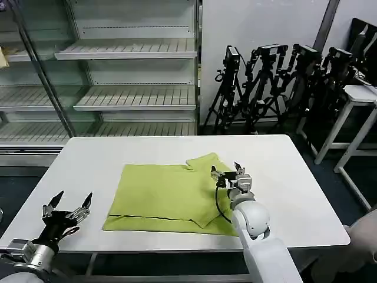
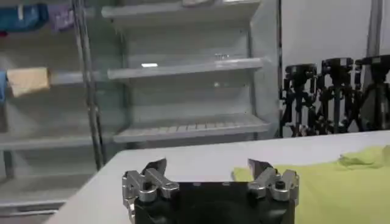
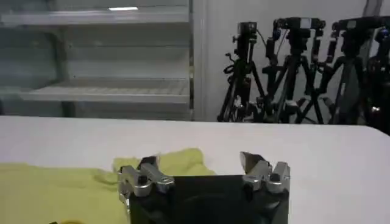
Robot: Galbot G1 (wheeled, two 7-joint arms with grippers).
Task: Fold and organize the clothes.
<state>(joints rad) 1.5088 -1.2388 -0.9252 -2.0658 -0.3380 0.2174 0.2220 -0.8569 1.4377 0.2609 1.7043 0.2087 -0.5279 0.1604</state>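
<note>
Left tool spread, empty, at the near left corner of the white surface, apart from the cloth. Right tool spread, empty, over the right part of the lime T-shirt, which lies partly folded mid-surface. Shelving and tripods behind.
</note>
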